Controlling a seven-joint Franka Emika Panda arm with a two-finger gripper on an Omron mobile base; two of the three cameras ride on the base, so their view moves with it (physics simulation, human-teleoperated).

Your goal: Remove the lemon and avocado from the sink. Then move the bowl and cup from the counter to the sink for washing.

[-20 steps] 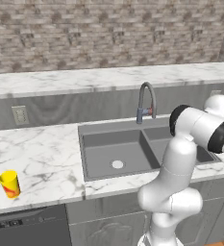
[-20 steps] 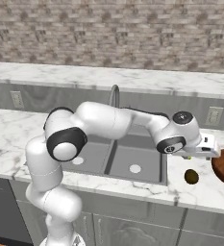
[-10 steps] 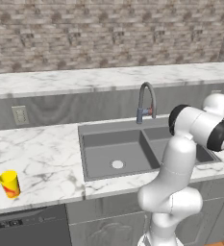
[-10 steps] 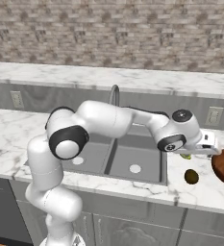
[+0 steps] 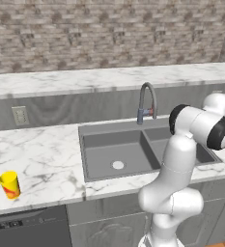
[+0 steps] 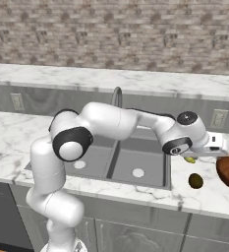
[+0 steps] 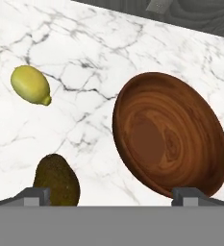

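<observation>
**Fingers apart over the counter**

Fingers (image 7: 36,196) spread wide and empty, only their tips showing. Bowl (image 7: 168,139), reddish-brown with wood grain, sits on the counter (image 7: 84,43) beside avocado (image 7: 56,181) and lemon (image 7: 31,85), the latter half hidden behind the hand from the right. Cup (image 5: 9,185) stands far left of the sink (image 5: 116,149). Gripper (image 7: 116,197) has edged toward the bowl.

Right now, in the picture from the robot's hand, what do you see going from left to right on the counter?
Lemon → avocado → bowl, all resting on the white marble counter.
</observation>
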